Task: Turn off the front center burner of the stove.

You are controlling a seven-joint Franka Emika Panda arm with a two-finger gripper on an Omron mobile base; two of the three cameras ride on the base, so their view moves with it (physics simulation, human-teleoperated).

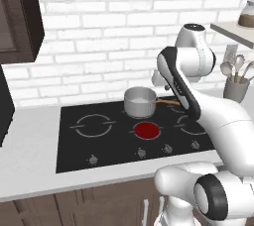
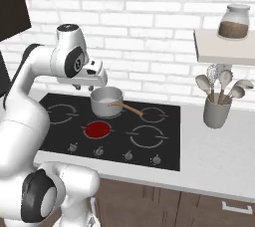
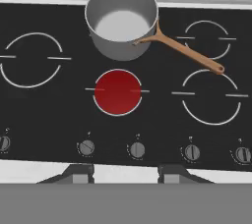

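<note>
Gripper (image 3: 126,173) high above front center burner (image 3: 118,92).

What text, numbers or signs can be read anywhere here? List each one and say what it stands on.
No readable text: there are no words, brands or numbers to quote.
Tiny pale marks sit above each knob along the front of the stove: too small and blurred to read.
The front center burner glows red and carries only a thin grey line across it, not a label.
The pot and the jar on the shelf bear no visible label.
</note>
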